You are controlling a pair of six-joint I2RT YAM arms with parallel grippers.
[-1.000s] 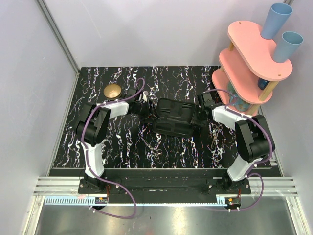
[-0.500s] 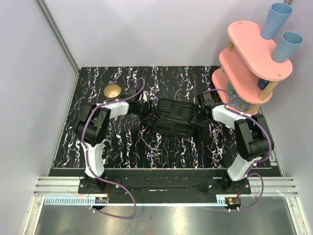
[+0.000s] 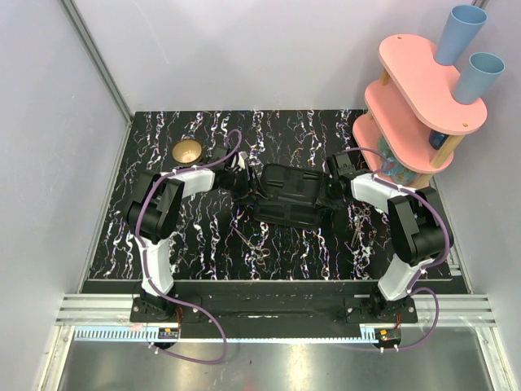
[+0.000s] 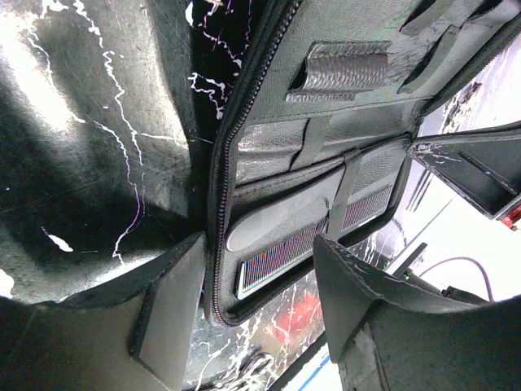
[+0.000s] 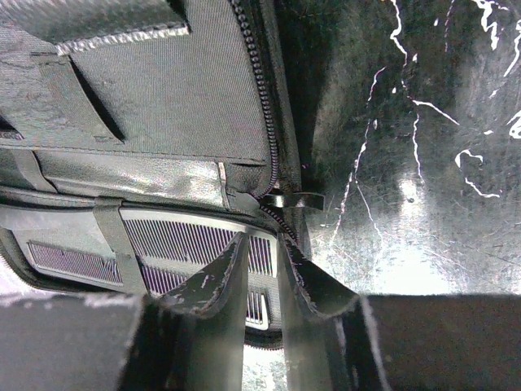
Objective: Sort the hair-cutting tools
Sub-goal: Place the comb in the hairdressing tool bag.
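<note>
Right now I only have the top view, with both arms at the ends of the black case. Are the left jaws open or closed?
Observer: Open. In the left wrist view the left jaws stand wide apart, with the zipper edge of the case running between them.
Reviewer: And the right jaws?
Observer: Almost closed, with only a slit between them, at the case's other zipper edge. I cannot tell whether they pinch it.
Reviewer: Anything near their tips?
Observer: The metal zipper pull lies just beyond the tips, apart from them.
</note>
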